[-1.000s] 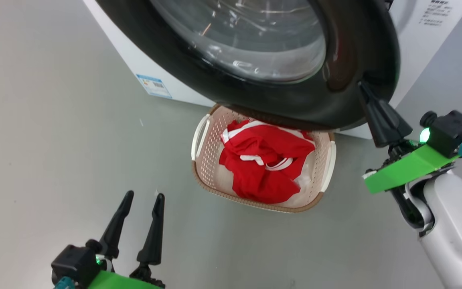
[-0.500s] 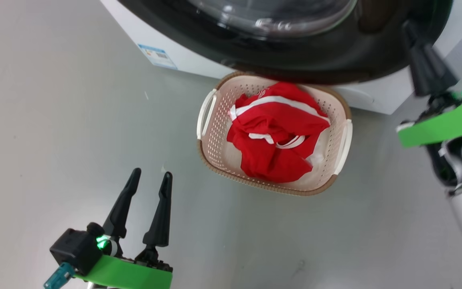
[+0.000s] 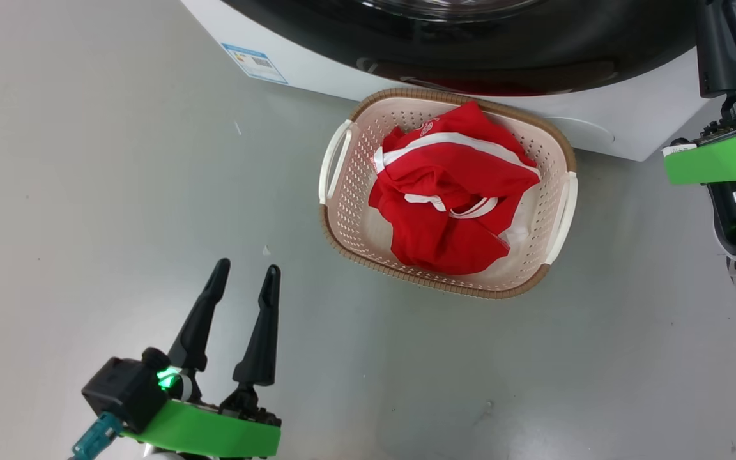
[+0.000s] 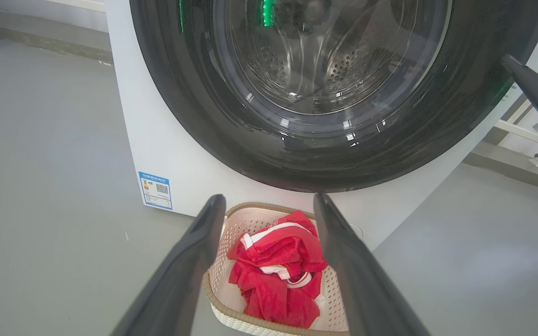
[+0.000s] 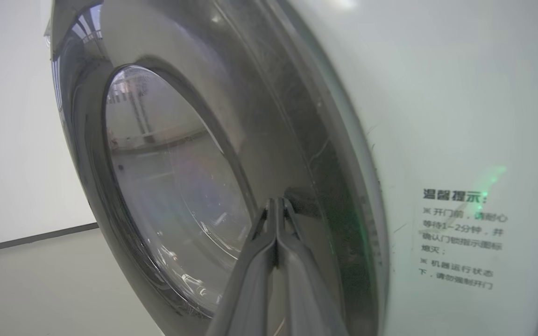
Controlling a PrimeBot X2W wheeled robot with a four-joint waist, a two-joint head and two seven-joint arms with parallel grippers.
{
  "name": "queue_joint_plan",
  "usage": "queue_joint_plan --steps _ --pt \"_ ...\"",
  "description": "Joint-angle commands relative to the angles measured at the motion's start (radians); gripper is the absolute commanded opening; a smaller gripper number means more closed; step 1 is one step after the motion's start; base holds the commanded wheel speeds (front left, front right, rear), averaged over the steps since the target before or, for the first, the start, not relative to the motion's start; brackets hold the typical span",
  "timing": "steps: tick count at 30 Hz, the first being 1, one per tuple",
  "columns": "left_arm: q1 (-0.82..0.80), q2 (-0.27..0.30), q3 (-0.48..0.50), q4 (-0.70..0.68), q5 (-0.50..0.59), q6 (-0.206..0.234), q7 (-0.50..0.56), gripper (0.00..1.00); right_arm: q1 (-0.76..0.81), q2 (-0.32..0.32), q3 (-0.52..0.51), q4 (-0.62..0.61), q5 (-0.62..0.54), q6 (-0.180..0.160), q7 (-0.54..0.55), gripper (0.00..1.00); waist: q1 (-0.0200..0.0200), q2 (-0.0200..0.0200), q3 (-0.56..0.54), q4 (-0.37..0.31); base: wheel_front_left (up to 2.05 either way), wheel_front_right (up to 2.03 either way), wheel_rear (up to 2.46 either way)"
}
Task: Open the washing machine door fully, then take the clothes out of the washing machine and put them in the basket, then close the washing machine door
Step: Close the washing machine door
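The left gripper [image 3: 247, 266] hovers over the grey floor [image 3: 87, 160], its two long dark fingers spread and empty. Ahead and to its right, the bright red clothes with white trim [image 3: 451, 211] lie heaped in the cream perforated plastic basket [image 3: 432, 285], just before the big white washing machine [image 4: 157, 140]. The round glossy black-rimmed door [image 4: 194, 102] lies against the machine's front. The right gripper [image 5: 276, 201] has its fingers pressed together, tips at that door's rim.
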Motion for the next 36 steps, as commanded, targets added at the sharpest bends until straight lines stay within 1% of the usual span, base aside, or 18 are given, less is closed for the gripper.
queue_joint_plan --steps 1,6,7,8,10,12,19,25,36 --pt "-0.016 0.012 0.035 -0.023 -0.005 0.006 -0.009 1.0 -0.032 -0.006 -0.007 -0.02 -0.002 -0.01 -0.005 0.0 0.0 0.0 -0.004 -0.003 0.0 0.0 0.0" --pt "-0.01 0.012 0.039 -0.012 0.002 0.004 -0.009 1.0 0.009 -0.002 0.031 -0.012 -0.002 -0.01 -0.005 0.0 0.0 0.0 -0.029 -0.014 0.0 0.0 0.0" --pt "-0.007 0.012 0.038 -0.005 0.005 0.002 -0.009 1.0 0.025 -0.001 0.041 -0.008 -0.002 -0.01 -0.005 0.04 0.0 0.0 -0.037 -0.018 0.0 0.0 0.0" --pt "-0.005 0.012 0.038 0.003 0.009 0.0 -0.009 1.0 0.041 -0.001 0.054 -0.004 0.0 -0.01 -0.005 0.15 0.0 0.0 -0.045 -0.022 0.0 0.0 0.0" --pt "-0.001 0.012 0.043 0.018 0.017 -0.004 -0.009 1.0 0.078 0.002 0.069 0.003 0.001 -0.01 -0.005 0.42 0.0 0.0 -0.063 -0.031 0.0 0.0 0.0" --pt "0.005 0.012 0.052 0.033 0.027 -0.008 -0.009 1.0 0.12 0.006 0.08 0.009 0.002 -0.01 -0.005 0.99 0.0 0.0 -0.085 -0.042 0.0 0.0 0.0" --pt "0.03 0.012 0.103 0.072 0.071 -0.02 -0.009 1.0 0.28 0.02 0.087 0.02 0.002 -0.01 -0.005 1.0 0.0 0.0 -0.163 -0.089 0.0 0.0 0.0" --pt "0.061 0.012 0.145 0.098 0.099 -0.025 -0.009 1.0 0.396 0.036 0.067 0.016 0.001 -0.01 -0.005 1.0 0.0 0.0 -0.228 -0.144 0.0 0.0 0.0" --pt "0.106 0.012 0.191 0.128 0.144 -0.026 -0.009 1.0 0.524 0.065 0.032 0.007 -0.002 -0.01 -0.005 1.0 0.0 0.0 -0.31 -0.251 0.0 0.0 0.0"
